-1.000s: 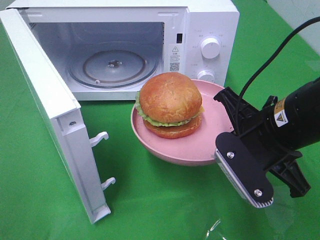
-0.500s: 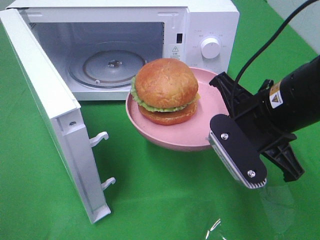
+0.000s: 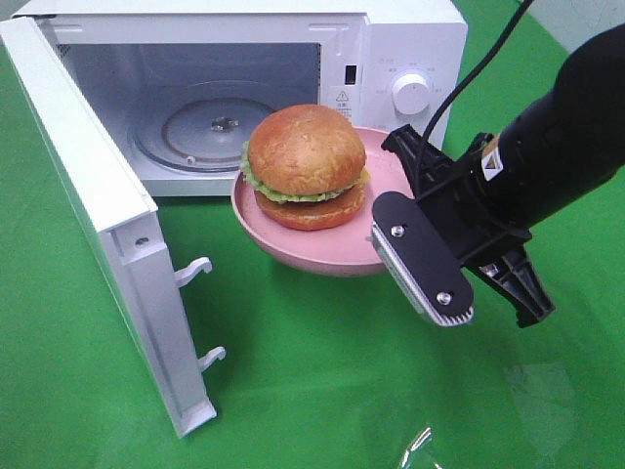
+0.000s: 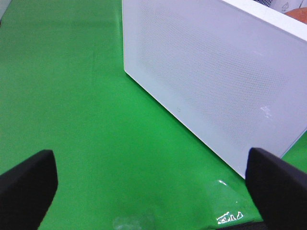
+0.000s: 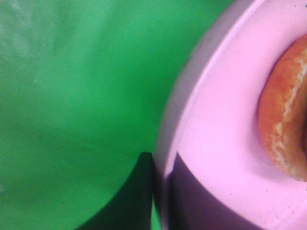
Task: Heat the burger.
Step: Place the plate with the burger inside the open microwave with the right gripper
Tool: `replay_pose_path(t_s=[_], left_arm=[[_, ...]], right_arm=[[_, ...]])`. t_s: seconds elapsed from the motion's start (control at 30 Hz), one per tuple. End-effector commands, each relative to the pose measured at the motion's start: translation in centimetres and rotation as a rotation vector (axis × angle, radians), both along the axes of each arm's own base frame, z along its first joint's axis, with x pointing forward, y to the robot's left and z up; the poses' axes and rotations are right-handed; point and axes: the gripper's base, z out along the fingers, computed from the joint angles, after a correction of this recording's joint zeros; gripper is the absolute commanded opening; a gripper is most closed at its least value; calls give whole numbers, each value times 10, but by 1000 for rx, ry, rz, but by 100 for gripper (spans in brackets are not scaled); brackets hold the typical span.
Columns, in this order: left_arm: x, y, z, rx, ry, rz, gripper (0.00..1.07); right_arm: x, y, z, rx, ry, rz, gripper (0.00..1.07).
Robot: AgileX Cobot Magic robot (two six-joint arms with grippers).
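Burger (image 3: 306, 161) sat in the middle of a pink plate (image 3: 322, 256), just beyond the fingertips of the right end effector (image 5: 160, 191). That end effector was clamped on the plate's rim, with a finger on either side of it. The plate hung clear of the green desk (image 3: 322, 381), between the right end effector and the mouth of the white microwave (image 3: 410, 49), whose door (image 4: 216, 81) stood swung wide. The left end effector (image 4: 153, 191) hovered over the desk with its fingers far apart and nothing between them. The door's outer face was just ahead of it.
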Motion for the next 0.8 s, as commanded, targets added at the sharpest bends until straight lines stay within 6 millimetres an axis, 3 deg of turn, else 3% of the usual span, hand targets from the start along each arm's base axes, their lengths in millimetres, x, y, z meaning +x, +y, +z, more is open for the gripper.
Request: replay_pose_path(t_s=[0.03,0.8], left_arm=[[-2,-1,0,-13,-22,-4,99],[-2,-1,0,-13,-22,-4,99]], right_arm=[[14,11,6,59,-42,-9,0],[53,39,2,68,-53,-10,0]])
